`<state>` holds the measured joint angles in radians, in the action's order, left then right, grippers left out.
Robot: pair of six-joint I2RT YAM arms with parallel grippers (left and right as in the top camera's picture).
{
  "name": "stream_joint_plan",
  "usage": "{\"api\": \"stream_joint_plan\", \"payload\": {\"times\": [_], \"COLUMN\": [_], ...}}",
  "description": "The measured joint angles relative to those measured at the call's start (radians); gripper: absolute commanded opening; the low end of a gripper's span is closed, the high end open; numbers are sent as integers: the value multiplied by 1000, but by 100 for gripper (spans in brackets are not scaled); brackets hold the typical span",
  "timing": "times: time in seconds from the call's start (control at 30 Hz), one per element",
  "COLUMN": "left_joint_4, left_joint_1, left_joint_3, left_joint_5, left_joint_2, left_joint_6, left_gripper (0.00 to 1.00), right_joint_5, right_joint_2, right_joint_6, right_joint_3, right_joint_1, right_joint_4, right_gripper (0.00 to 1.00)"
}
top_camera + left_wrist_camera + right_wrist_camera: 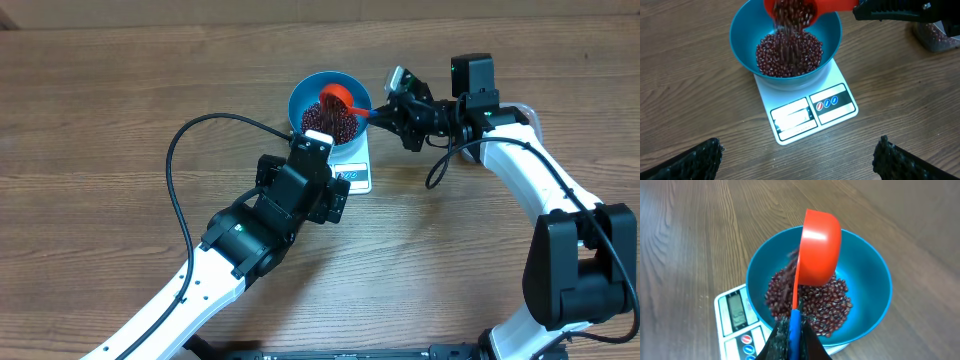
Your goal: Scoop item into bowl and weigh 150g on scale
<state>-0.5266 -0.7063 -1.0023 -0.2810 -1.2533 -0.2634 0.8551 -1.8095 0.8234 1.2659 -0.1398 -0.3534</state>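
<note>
Wood table (100,120) bears scale (810,115) and bowl (740,45). Right end effector (792,337) grips the tipped scoop (820,245); left end effector (797,157) gapes. Fast-falling beans (790,55) could overshoot.

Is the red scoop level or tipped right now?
Tipped. In the right wrist view the scoop stands on edge above the bowl, and the left wrist view shows beans streaming from it.

centre: orange-red plastic scoop (819,245) tipped on edge | below it: dark red-brown beans (830,302) in round blue bowl (871,275) | lower left: white scale (730,325)
</note>
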Motion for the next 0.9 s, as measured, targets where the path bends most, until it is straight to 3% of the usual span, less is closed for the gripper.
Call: {"api": "stream_joint_plan", "payload": {"times": [0.23, 0.9], "left_joint_4": [0, 0], "left_joint_1": [0, 0], "left_joint_3": [0, 0], "left_joint_5": [0, 0], "left_joint_2": [0, 0], "left_joint_6": [0, 0], "left_gripper": [100, 100], "right_joint_5": [-17, -22], "right_joint_2": [0, 0], "right_joint_6": [93, 119], "right_joint_3": [0, 0], "right_joint_1": [0, 0], "right_joint_4": [0, -7], "right_gripper": [4, 4]}}
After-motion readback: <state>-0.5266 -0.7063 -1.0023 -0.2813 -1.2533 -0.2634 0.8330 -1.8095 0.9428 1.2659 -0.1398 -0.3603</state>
